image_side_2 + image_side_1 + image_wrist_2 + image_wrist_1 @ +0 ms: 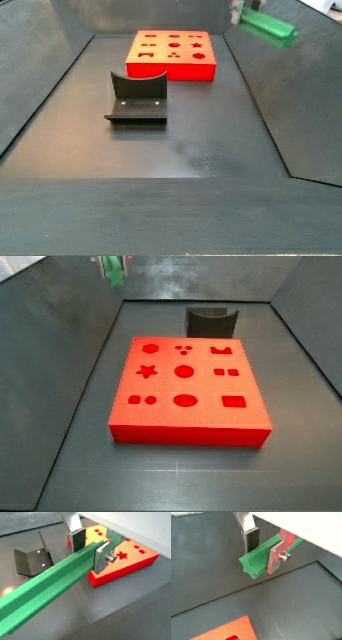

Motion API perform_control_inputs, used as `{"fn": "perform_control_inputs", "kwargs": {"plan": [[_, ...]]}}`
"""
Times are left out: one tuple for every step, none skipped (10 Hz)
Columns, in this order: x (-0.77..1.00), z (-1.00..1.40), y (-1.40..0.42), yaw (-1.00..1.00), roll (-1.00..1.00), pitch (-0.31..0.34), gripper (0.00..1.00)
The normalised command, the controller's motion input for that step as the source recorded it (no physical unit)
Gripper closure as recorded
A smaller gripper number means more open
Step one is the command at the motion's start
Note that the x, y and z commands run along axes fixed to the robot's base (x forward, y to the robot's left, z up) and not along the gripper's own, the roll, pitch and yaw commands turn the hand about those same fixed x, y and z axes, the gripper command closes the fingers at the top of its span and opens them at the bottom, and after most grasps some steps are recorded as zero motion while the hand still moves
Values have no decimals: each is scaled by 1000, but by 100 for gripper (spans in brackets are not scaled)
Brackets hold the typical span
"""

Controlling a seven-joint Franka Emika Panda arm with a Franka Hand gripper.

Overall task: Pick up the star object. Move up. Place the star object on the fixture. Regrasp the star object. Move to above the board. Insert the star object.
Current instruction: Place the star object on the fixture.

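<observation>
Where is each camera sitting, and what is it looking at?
Wrist view: on the arm, looking along the gripper holding the green star rod.
Wrist view: on the arm, gripper and rod, red board and fixture beyond.
Side view: beside the board, fixture behind; gripper at the top edge.
Side view: past the fixture, board behind; gripper top.
All four show the rod.
</observation>
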Motion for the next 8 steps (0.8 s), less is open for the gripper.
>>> {"fn": "perform_control_inputs", "kwargs": {"plan": [[1000,-207,245,-1000,84,-50,100],[1000,-228,246,-1000,84,-48,100],[1000,-226,230,-1000,102,-43,100],[1000,-205,213,-1000,133,-20,100],[1000,-190,198,-721,131,18,100],[1000,-187,192,-567,116,30,100],[1000,-179,179,-320,85,32,100],[1000,-170,168,-173,65,34,100]]}}
